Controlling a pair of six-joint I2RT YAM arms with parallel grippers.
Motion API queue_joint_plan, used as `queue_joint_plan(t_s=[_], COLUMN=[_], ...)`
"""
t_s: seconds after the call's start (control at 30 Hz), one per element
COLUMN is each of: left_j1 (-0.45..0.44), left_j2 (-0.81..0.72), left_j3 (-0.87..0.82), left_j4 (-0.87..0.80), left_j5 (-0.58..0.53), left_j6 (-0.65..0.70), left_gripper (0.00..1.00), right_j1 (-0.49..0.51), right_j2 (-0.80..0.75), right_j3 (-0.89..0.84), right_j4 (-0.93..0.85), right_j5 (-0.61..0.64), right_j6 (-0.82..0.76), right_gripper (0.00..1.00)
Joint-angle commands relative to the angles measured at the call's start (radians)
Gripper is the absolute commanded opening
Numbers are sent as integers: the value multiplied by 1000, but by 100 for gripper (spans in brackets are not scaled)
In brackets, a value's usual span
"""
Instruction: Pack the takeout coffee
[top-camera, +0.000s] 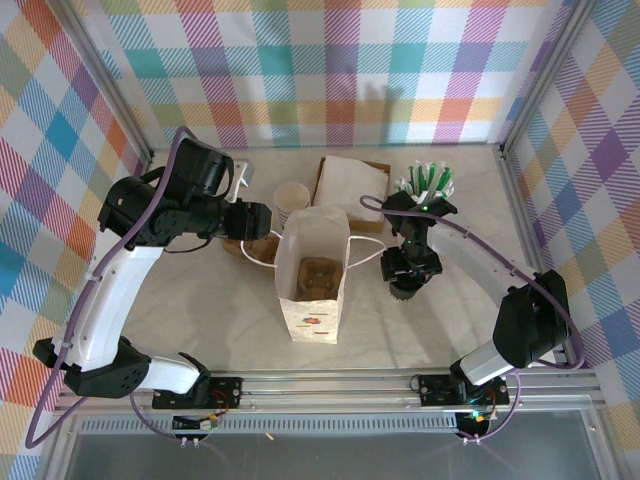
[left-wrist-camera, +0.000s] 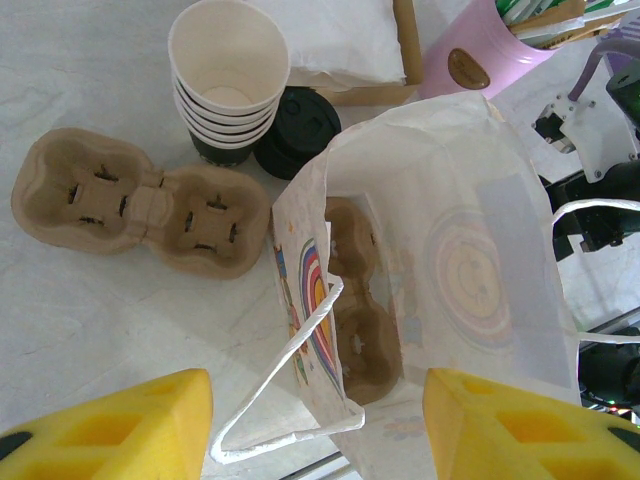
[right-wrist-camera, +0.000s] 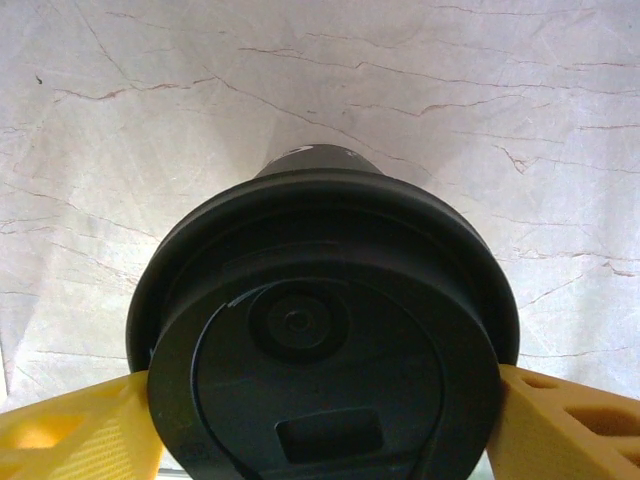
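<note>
Fingers (right-wrist-camera: 70, 440) of the right gripper (right-wrist-camera: 322, 420) flank the takeout coffee (right-wrist-camera: 320, 330) at its black lid (right-wrist-camera: 400, 260). The cup stands on the table (right-wrist-camera: 100, 100) right of the white paper bag (top-camera: 312, 318). Farther back, fingers (left-wrist-camera: 110, 430) of the left gripper (left-wrist-camera: 320, 430) hang spread and empty at the bag's left rim.

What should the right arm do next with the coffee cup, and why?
Probably close the right gripper firmly on the takeout coffee before lifting: its fingers flank the black lid, the cup stands on the table, and the white paper bag stands open beside it.
</note>
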Motion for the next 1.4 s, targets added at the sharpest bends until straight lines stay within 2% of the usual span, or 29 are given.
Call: queue_joint_plan(t_s=[0.0, 0.27, 0.4, 1.37], left_j1=[12, 13, 13, 12], left_j2=[-20, -29, -34, -56], left_j3=[20, 9, 6, -17], left_j4=[-8, -9, -9, -3], left_j5=[-12, -17, -18, -29], left_j6=[-3, -8, -10, -21], left_gripper=[58, 58, 58, 58], right_j1=[8, 11, 14, 14], right_j2=[19, 22, 21, -62], right_j3=[16, 18, 27, 0], right_j4=[-24, -29, -32, -42], right_j5=[18, 16, 24, 45], right_j6=[20, 40, 55, 155], right_gripper=[78, 80, 84, 85])
